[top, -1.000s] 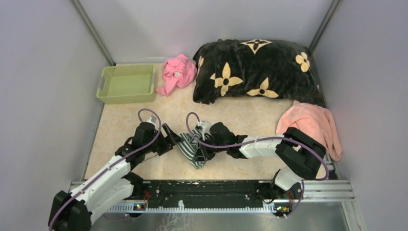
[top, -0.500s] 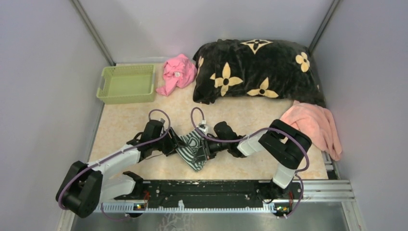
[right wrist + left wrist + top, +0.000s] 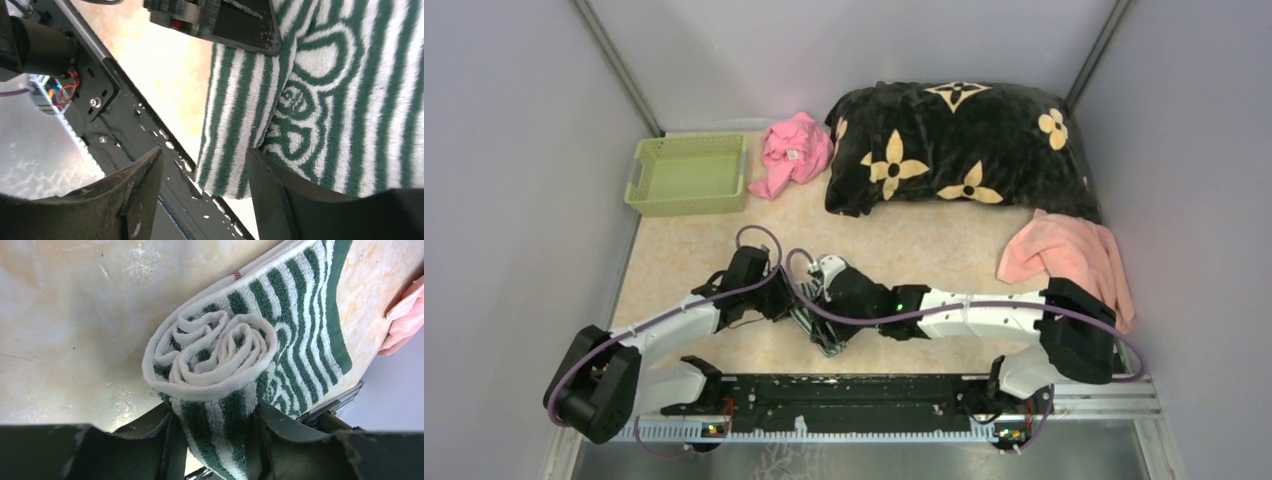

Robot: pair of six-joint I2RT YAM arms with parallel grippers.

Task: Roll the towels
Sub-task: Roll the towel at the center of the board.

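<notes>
Green striped towel (image 3: 225, 355) is lying mostly flat on the table (image 3: 75, 315) near its front edge, between both claws. Its long axis is running away from the left gripper (image 3: 212, 435), which is pinching the towel's bunched end. Right gripper (image 3: 205, 160) is hovering over the opposite end, fingers spread, holding nothing.

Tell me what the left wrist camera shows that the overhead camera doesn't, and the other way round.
Only the left wrist view shows the bunched folds of the green striped towel, with the left gripper pressing on either side of it.

Only the overhead view shows the green basket, the crumpled pink cloth, the black flowered blanket, and both arms meeting at the towel.

Both show the striped towel, the beige tabletop and the salmon towel, though the wrist view catches only its edge.
</notes>
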